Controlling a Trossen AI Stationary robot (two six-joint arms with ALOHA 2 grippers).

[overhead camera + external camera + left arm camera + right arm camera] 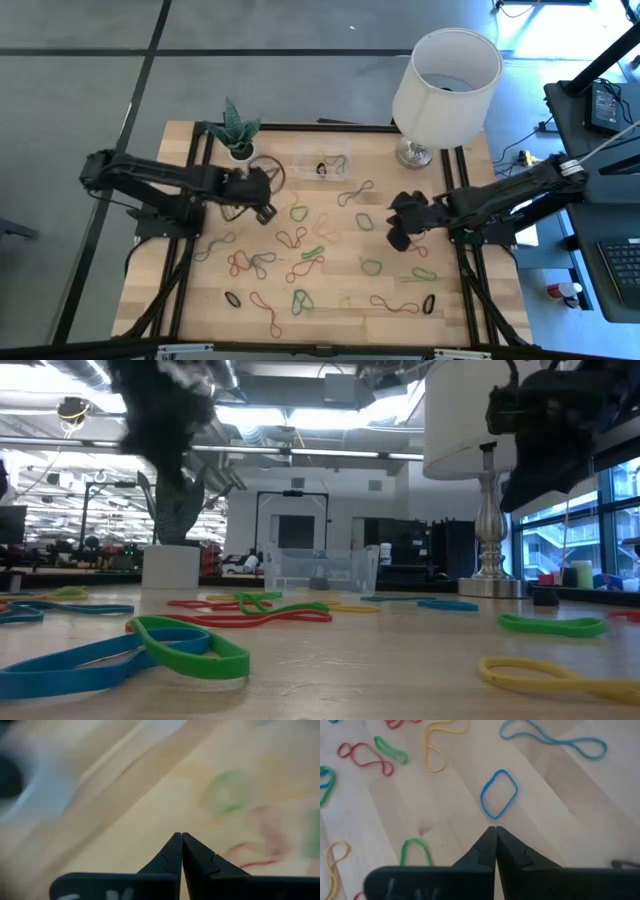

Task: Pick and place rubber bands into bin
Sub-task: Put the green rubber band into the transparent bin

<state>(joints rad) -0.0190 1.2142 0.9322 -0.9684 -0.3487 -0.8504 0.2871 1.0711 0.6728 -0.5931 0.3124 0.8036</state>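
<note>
While both tools are shut with nothing seen between their tips, the bands (300,240) lie scattered flat across the bench (180,290), and a small dark band and a larger blue-grey one are seen inside the bin (322,165), which stands near the far edge between a potted plant (238,130) and a lamp (445,75). The left tool (181,836) is held above bare wood just left of the spread, near the plant; its tips are pressed together and empty. The right tool (495,829) is held over the right side of the bench, its closed tips pointing close beside a blue band (499,793), which is not gripped. The bands are judged to be very light, soft and stretchy, lying so flat that a strand must be pinched right at the wood. A single strand at a loop's end, clear of neighbours, is judged the best hold; twisted ones may drag others along.
</note>
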